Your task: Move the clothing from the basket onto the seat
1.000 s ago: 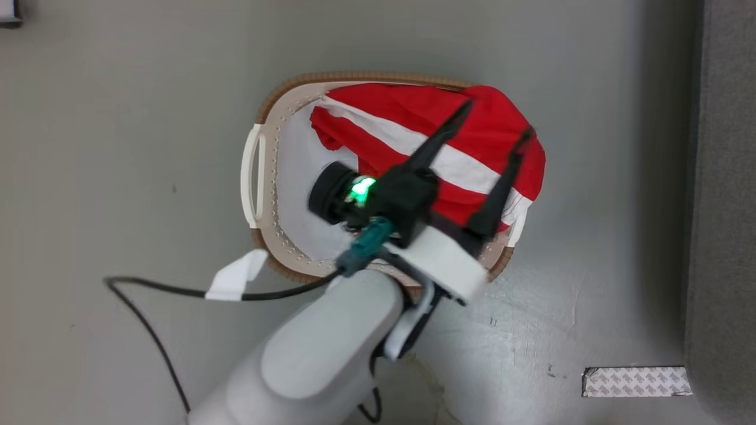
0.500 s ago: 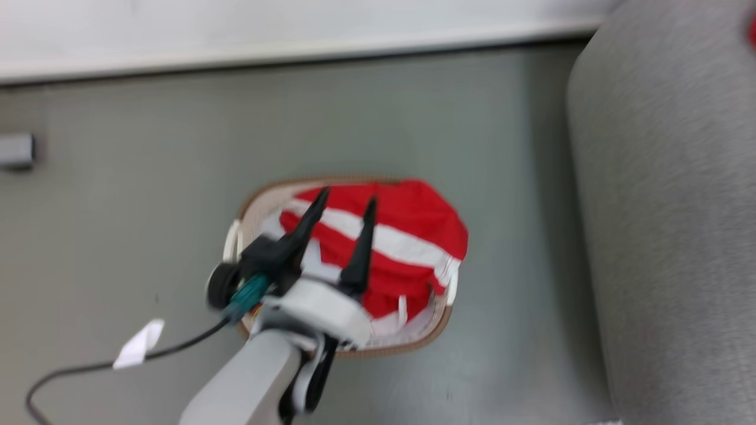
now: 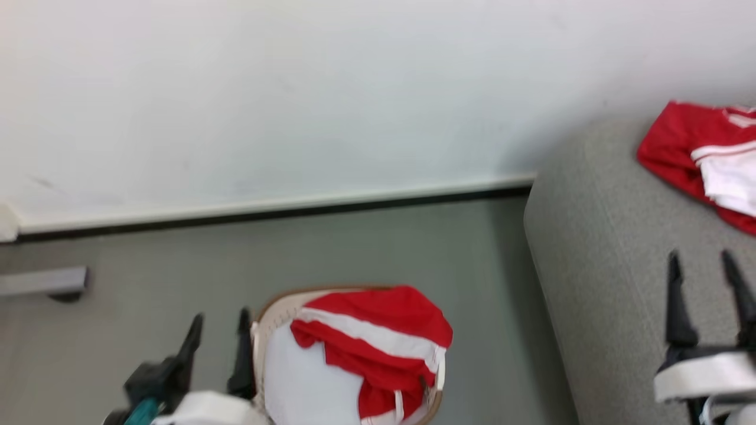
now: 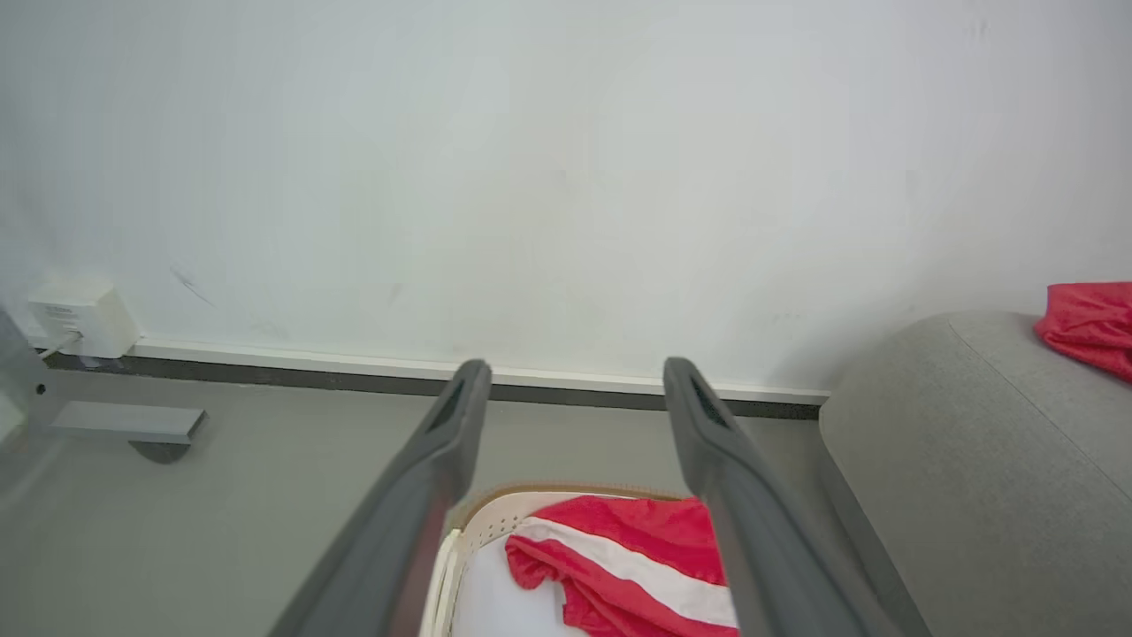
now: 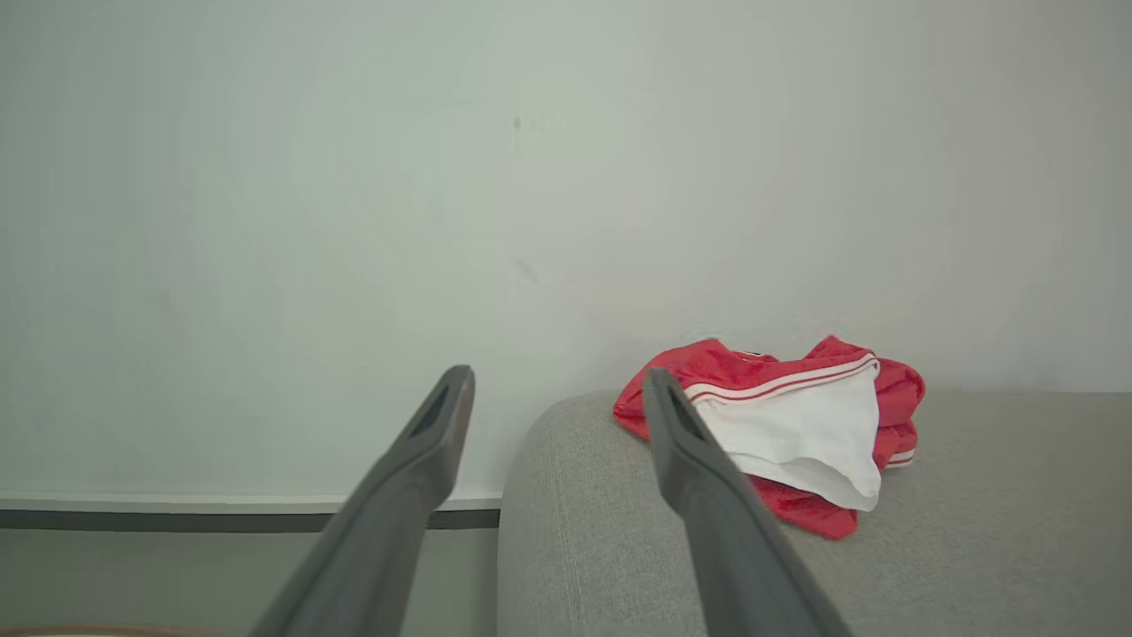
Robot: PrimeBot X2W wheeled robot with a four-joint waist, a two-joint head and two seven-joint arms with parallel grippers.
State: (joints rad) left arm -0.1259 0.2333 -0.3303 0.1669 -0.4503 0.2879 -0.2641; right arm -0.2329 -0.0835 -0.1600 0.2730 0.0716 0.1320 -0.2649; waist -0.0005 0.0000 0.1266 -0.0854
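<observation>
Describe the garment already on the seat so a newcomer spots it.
Find the big grey seat against the white wall. Crumpled on top lies a red garment with a white panel. Unlike the other red piece, it is not in the basket on the floor.

Left gripper: fingers spread wide, nothing between them. Basket at 6 o'clock on grey floor, partly behind the fingers. Red-and-white clothing heaped in its right half; pale bottom bare at left. Seat at 4 o'clock, apart from basket. Second garment, red, on seat at 3 o'clock. White box at wall base, 9 o'clock.
</observation>
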